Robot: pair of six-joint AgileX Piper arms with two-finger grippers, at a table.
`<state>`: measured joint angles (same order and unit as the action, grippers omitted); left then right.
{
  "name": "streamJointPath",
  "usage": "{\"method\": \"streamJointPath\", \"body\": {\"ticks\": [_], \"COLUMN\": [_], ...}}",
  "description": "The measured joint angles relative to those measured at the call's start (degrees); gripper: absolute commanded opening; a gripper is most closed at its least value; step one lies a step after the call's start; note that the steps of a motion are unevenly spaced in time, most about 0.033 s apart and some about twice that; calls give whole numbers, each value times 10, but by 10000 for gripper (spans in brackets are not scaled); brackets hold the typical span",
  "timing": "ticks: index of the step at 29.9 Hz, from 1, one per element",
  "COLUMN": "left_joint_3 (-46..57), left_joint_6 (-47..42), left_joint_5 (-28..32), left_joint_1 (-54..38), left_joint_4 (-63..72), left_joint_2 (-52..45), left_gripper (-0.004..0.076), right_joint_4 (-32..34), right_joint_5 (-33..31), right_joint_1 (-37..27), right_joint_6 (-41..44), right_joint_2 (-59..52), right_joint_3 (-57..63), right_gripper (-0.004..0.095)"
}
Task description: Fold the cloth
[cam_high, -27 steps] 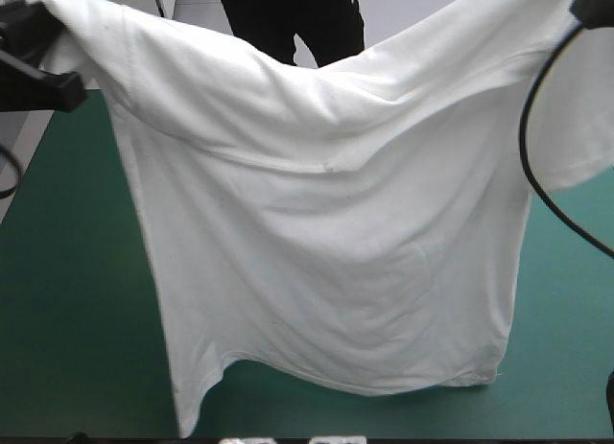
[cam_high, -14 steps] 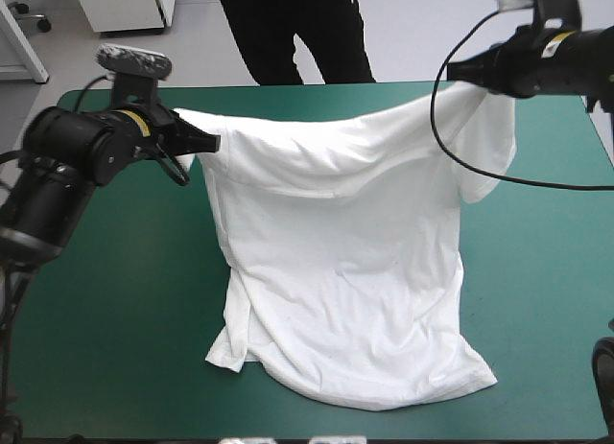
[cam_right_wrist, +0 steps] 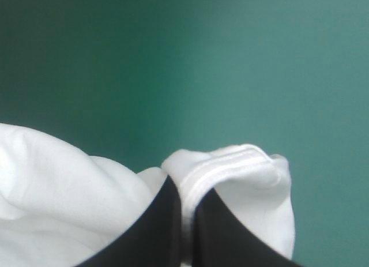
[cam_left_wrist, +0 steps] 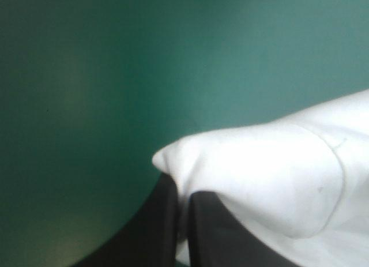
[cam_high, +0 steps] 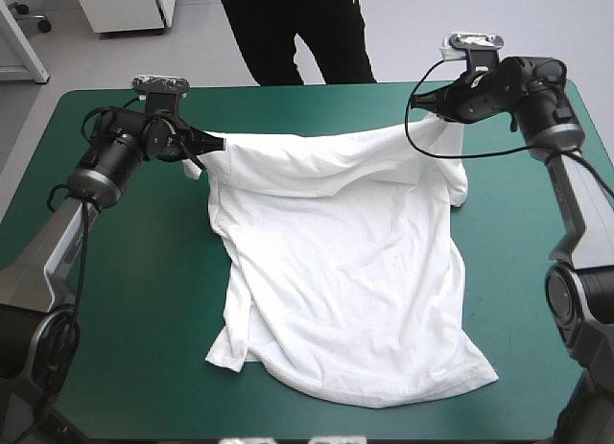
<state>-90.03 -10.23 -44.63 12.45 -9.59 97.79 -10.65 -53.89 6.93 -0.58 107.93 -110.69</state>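
The white T-shirt (cam_high: 336,271) lies mostly spread on the teal-green cover, its hem toward the near edge. Its far edge hangs a little above the table between the two grippers. My left gripper (cam_high: 213,145) is shut on the T-shirt's far left corner, where white cloth (cam_left_wrist: 259,180) bulges out between the black fingers (cam_left_wrist: 158,226). My right gripper (cam_high: 422,103) is shut on the far right corner. A stitched hem fold (cam_right_wrist: 230,169) sticks out between its fingers (cam_right_wrist: 155,226). A sleeve droops beside the right gripper.
Bare teal-green cover (cam_high: 125,291) lies on the left of the T-shirt, and more cover (cam_high: 537,233) on the right. The table's far edge (cam_high: 307,87) runs just beyond both grippers.
Both arms have swung away from the camera and down toward the far edge. The T-shirt, earlier hanging in the air, now lies mostly flat on the table.
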Motion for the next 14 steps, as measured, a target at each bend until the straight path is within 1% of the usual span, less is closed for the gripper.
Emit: {"method": "streamJointPath", "body": {"ticks": [3,5,6,7,8,9,10,12,14], "left_joint_3": [0,1,1,1,1,1,1,1,-1], "left_joint_6": [0,0,0,0,0,0,2,18,36], "left_joint_5": [6,11,15,22,30,38,47,58,58], "left_joint_1": [-8,-11,-12,-12,-12,-12,-12,-12,-12], "left_joint_4": [-3,-9,-16,-22,-27,-33,-37,-39,-26], "left_joint_2": [35,55,63,70,74,77,80,83,85], "left_gripper": [-9,-9,-7,0,25,73,137,294,430], "right_joint_4": [4,8,9,10,10,10,11,9,4], "right_joint_5": [15,19,19,19,19,19,19,18,17], "right_joint_1": [0,0,0,0,0,0,0,0,0], "right_joint_6": [0,0,0,0,0,0,0,0,3], "right_joint_2": [38,59,69,78,85,91,96,101,104], "right_joint_3": [0,0,0,0,0,0,0,0,0], "right_gripper": [-11,10,49,108,184,272,348,518,595]}}
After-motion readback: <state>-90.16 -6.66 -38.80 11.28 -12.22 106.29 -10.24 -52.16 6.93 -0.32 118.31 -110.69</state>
